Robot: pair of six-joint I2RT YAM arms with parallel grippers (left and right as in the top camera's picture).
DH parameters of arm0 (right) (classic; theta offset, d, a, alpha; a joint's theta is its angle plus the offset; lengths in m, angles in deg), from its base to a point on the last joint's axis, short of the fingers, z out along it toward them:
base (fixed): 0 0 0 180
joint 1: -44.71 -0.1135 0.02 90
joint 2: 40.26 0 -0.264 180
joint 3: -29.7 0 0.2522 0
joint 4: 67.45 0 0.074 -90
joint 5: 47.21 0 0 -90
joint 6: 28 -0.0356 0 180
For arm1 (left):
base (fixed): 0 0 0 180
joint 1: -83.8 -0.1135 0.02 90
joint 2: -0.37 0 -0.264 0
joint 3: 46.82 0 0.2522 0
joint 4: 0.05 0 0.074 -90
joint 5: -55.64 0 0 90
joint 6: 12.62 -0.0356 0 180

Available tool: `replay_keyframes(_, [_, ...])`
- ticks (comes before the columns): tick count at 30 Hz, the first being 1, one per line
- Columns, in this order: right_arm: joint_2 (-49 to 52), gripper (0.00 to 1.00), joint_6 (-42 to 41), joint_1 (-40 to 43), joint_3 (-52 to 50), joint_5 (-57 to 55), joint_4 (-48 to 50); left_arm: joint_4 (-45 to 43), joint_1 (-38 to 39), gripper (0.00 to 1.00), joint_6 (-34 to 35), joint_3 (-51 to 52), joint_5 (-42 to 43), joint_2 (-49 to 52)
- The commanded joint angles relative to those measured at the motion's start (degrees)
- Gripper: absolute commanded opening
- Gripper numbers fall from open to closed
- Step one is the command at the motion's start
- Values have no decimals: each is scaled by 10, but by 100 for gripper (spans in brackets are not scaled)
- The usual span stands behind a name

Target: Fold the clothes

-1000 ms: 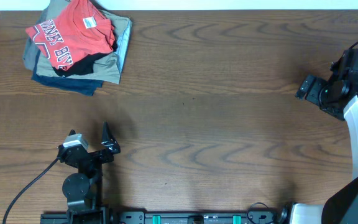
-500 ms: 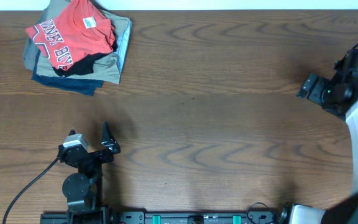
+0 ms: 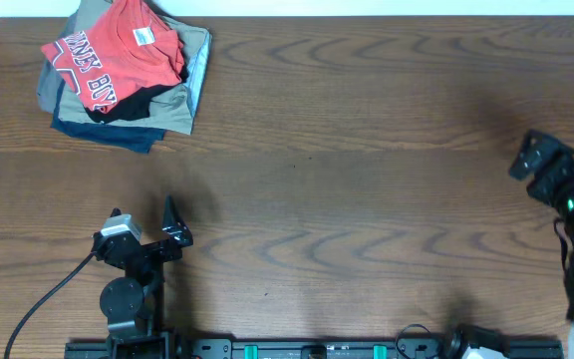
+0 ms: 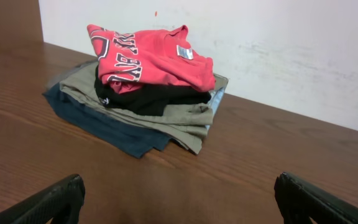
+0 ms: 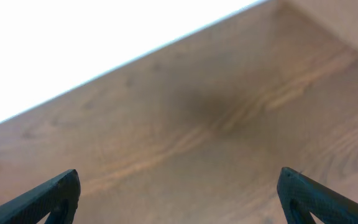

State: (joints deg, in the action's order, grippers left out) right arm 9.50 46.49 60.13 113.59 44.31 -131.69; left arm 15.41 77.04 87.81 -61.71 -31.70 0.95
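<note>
The coral-red T-shirt (image 3: pixel 108 55) with navy-and-white lettering and a white neck tag lies folded on top of a stack of garments at the far left of the table. It also shows in the left wrist view (image 4: pixel 151 59). My left gripper (image 3: pixel 172 224) is open and empty near the front left, well short of the stack; its fingertips frame bare wood in the left wrist view (image 4: pixel 179 199). My right gripper (image 3: pixel 531 160) is open and empty at the far right edge, over bare wood in the right wrist view (image 5: pixel 179 196).
Under the red shirt lie a black garment (image 3: pixel 133 102), a khaki one (image 3: pixel 172 105), a light blue one (image 3: pixel 199 75) and a navy one (image 3: pixel 108 135). A white wall (image 4: pixel 278 43) stands behind the table's far edge.
My right arm has swung toward the front right and its gripper has moved up and right. The left arm and the stack have not moved.
</note>
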Motion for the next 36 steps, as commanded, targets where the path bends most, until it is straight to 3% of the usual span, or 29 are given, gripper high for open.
replay_keyframes(1, [-44, 99, -3, 1, -6, 0, -1, 23, -3, 98, -8, 9, -5, -3])
replay_keyframes(12, [-193, 99, -3, -3, -131, 0, -3, 23, -3, 98, -8, 9, -5, -3])
replay_keyframes(18, [-274, 99, -3, -28, -182, -2, -93, 23, -3, 98, -8, 9, -5, -3])
replay_keyframes(23, [-328, 99, 8, -32, -206, -27, -79, 23, -3, 98, -8, 9, -5, -3])
replay_keyframes(31, [-396, 99, 8, -66, -356, 93, 105, 23, -3, 98, -8, 9, -5, -3])
replay_keyframes(36, [-468, 99, -29, -95, -480, 107, 200, 23, -3, 98, -8, 9, -5, -3])
